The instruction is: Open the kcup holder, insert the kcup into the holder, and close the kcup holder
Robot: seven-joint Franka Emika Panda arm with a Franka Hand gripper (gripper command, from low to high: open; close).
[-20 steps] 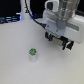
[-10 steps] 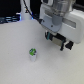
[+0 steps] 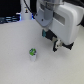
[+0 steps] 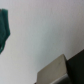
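Observation:
The kcup (image 3: pixel 33 52), a small white pod with a green top, stands upright on the white table (image 3: pixel 15 65) in the exterior view. My gripper (image 3: pixel 56 46) hangs under the white arm, above the table and to the exterior view's right of the kcup, apart from it. Its fingers are too blurred to tell whether they are open or shut, and nothing shows between them. No kcup holder can be made out; it is out of view or hidden by the arm. The wrist view shows a blurred dark green shape (image 4: pixel 5 27) over the white table, and a grey block (image 4: pixel 54 71) at the edge.
Dark objects and cables (image 3: pixel 11 19) line the back of the table at the exterior view's left. The bulky white arm body (image 3: pixel 62 20) fills the upper right and hides what lies behind it.
The arm has shifted a little toward the exterior view's left, bringing the gripper closer to the kcup. The kcup has not moved.

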